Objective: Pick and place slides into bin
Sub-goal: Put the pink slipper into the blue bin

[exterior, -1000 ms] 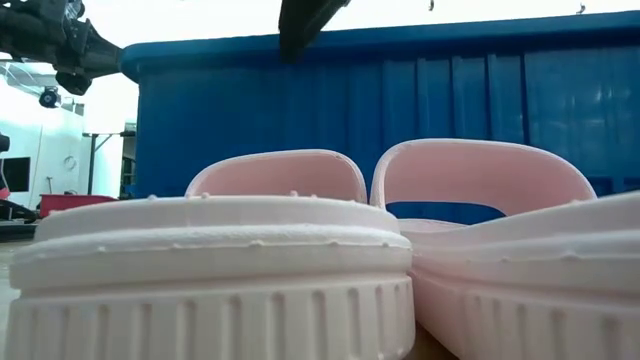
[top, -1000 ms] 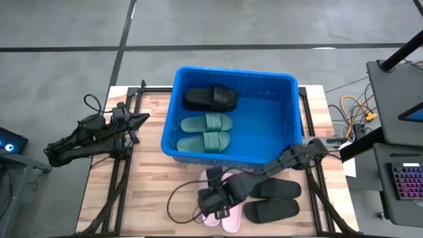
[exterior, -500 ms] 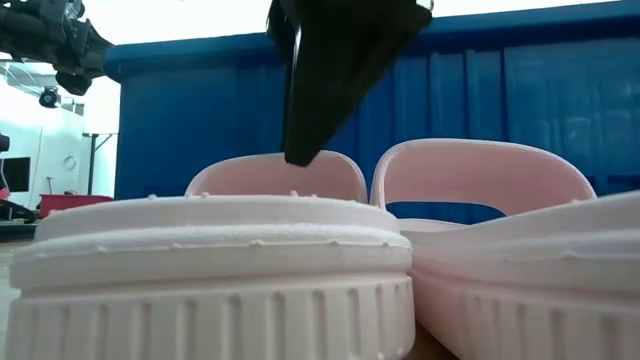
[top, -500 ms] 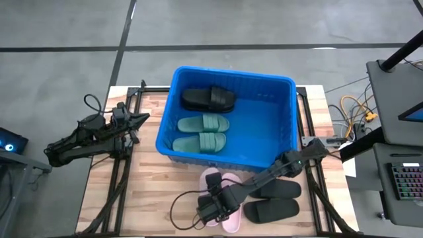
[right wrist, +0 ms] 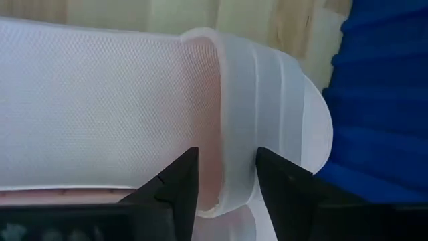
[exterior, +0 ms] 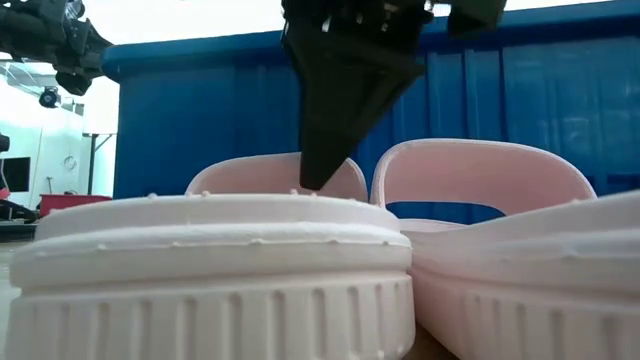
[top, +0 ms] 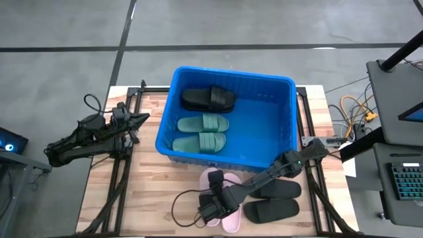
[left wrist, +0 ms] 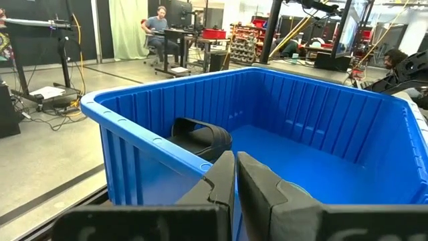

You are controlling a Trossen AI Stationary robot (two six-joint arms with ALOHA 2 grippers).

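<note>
A pink pair of slides lies near the table's near edge, the left one (top: 213, 180) beside the right one (top: 232, 210); both fill the low view (exterior: 210, 260). My right gripper (top: 210, 210) is open, low over the left pink slide. In the right wrist view (right wrist: 227, 184) one finger stands over the footbed and the other over the strap (right wrist: 267, 107). The blue bin (top: 231, 71) holds a black slide (top: 210, 99) and a green pair (top: 203, 132). My left gripper (top: 142, 119) is shut and empty, left of the bin. My right gripper points down at the left pink slide. Its fingers (right wrist: 177, 184) stand on either side of the strap's heel-side edge (right wrist: 224, 154). I cannot tell whether they touch it. The slide lies flat on the table.
A black pair of slides (top: 272, 199) lies on the table right of the pink pair, under my right arm. The bin's near wall (exterior: 480, 120) stands just behind the pink slides. My right arm's cable (top: 177, 201) loops in the air left of the pink pair.
My right gripper has come down toward the table's near edge onto the left pink slide, its fingers dropping into the low view in front of the strap. The bin has slid a little toward the table's left.
</note>
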